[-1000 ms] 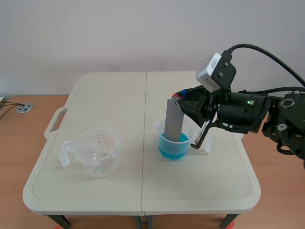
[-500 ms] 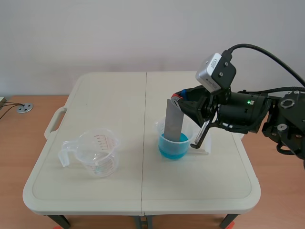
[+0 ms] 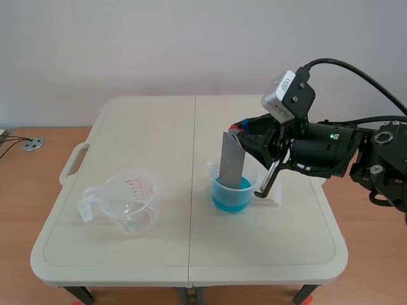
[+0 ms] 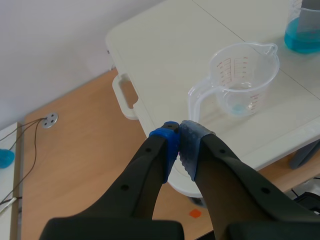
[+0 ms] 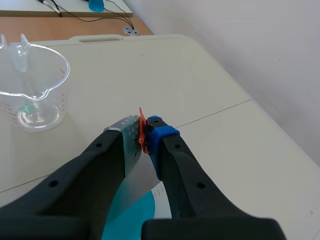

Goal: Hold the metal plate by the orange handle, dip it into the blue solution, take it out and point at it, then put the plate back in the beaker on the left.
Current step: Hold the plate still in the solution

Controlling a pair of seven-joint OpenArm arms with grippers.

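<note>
Pale folding counter beneath, plain wall behind. Nothing has shifted this past second: my right tool stays clamped on the orange handle of the flat grey metal plate, its lower end below in the clear beaker of blue solution. Dip done, I judge; lift next. My left tool, closed on nothing, hangs off the counter's edge; the empty clear measuring beaker ahead has open surface around it.

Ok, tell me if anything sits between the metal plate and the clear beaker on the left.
Nothing visible does. The metal plate, held at its orange handle by the right pincer, stands in the blue solution; no object lies on the table between it and the clear beaker. It only has to clear both rims.
</note>
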